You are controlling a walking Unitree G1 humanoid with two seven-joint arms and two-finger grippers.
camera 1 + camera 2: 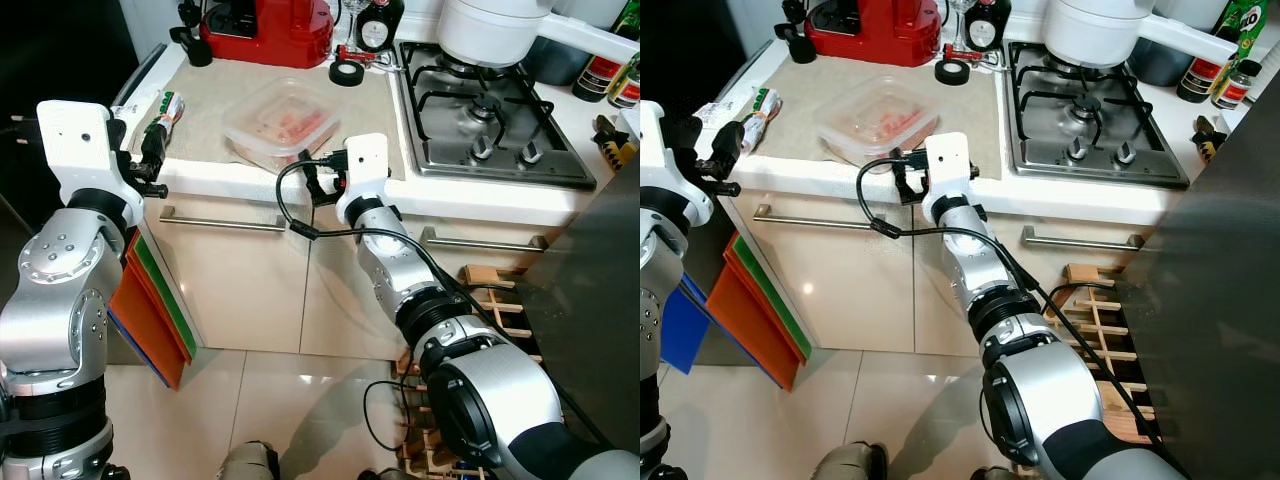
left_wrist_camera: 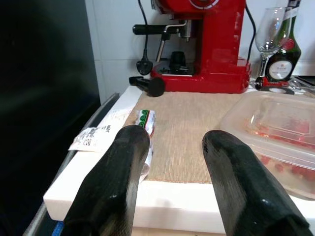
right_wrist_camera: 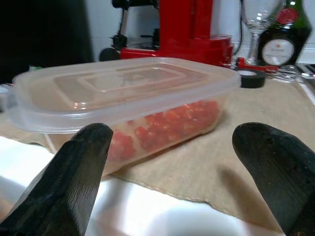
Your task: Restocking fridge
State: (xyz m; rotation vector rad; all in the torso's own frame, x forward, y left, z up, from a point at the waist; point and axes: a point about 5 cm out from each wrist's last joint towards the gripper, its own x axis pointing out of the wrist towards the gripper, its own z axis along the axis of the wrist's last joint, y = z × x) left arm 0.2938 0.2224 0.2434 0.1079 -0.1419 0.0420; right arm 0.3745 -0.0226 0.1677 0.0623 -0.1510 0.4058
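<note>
A clear lidded plastic container [image 1: 280, 122] with red food pieces inside sits on a beige mat [image 1: 215, 110] near the counter's front edge. My right gripper [image 1: 312, 172] is at that edge, just in front of the container [image 3: 133, 93], open with its fingers spread wide and nothing between them. A small green-and-white packet [image 1: 165, 110] lies on the mat's left side. My left gripper [image 1: 150, 170] hovers at the counter's left front corner, open, pointing along the packet [image 2: 145, 123] without touching it.
A red espresso machine [image 1: 265, 25], black tape roll [image 1: 347, 72], wine glass and bottles stand at the back. A gas hob [image 1: 480, 110] with a white pot [image 1: 490, 25] is on the right. A receipt [image 2: 96, 135] lies beside the packet. Orange and green boards [image 1: 150, 310] lean by the cabinet; a wooden rack [image 1: 490, 300] is on the floor.
</note>
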